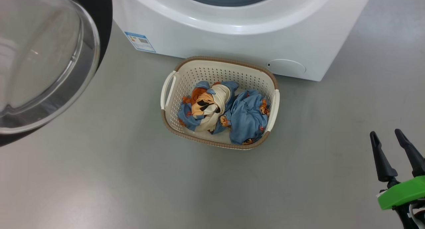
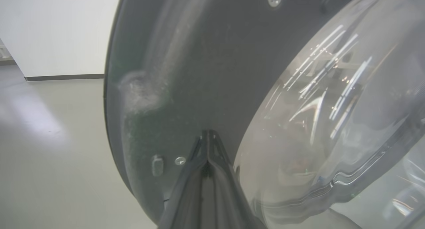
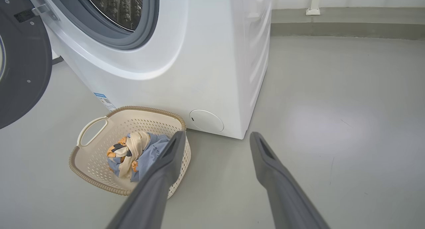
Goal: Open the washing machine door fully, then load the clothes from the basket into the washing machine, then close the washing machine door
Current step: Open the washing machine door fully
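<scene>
Door (image 1: 49,63): swung open, upper left of the head frame; clear bowl (image 1: 33,49) towards the camera, black rim (image 1: 104,20) behind it.
Washer (image 1: 232,33): top centre of the head frame; mouth uncovered, steel drum (image 3: 116,6) visible at upper left of the right wrist frame.
Basket (image 1: 225,61): on the floor (image 1: 99,172), centre of the head frame, just in front of the washer, near the round flap (image 1: 286,66).
Clothes (image 1: 225,111): two bundles inside the basket, side by side; cream-and-orange one at frame left, plainer blue one at frame right.
Left gripper (image 2: 207,136): closed, fingers pressed together, holding nothing; tips at bottom centre of the left wrist frame, close against the door's dark inner face beside the bowl; contact not determinable.
Right gripper (image 1: 385,132): open, fingers spread, holding nothing; lower right of the head frame, above the floor, well apart from the basket.
</scene>
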